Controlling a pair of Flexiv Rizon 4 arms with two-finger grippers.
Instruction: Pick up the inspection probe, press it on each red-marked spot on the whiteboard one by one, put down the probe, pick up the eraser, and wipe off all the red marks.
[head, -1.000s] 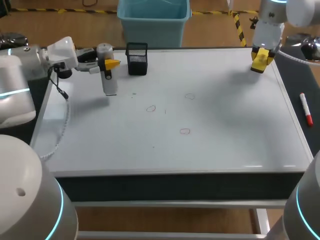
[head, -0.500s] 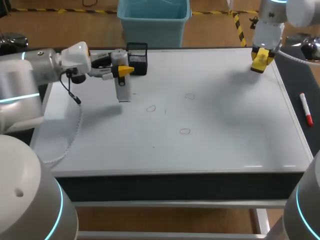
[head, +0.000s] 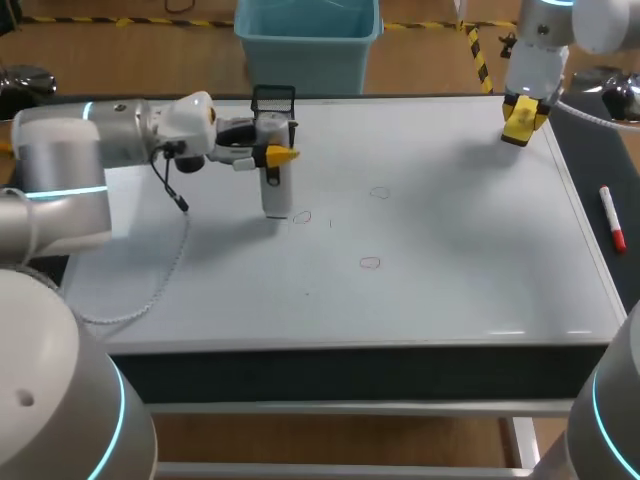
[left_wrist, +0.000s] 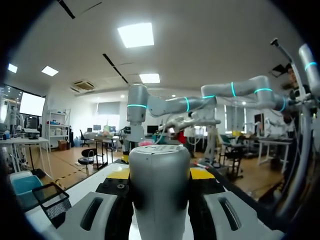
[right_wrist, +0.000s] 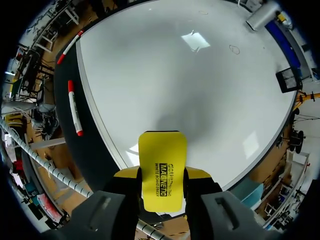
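Note:
The inspection probe, a grey cylinder, hangs upright in my left gripper, which is shut on its upper part. Its lower end is just left of one red mark on the whiteboard. Two more red marks lie to the right. In the left wrist view the probe fills the gap between the fingers of that gripper. Over the board's far right corner my right gripper is shut on the yellow eraser, which also shows in the right wrist view as the eraser between the fingers of that gripper.
A black mesh basket stands at the board's far edge, right behind my left gripper. A red marker lies on the dark strip right of the board. A white cable trails from my left arm across the board's left part.
My left arm has carried the probe to the right and nearer, from the far left of the board to beside the leftmost red mark. The right arm has not moved.

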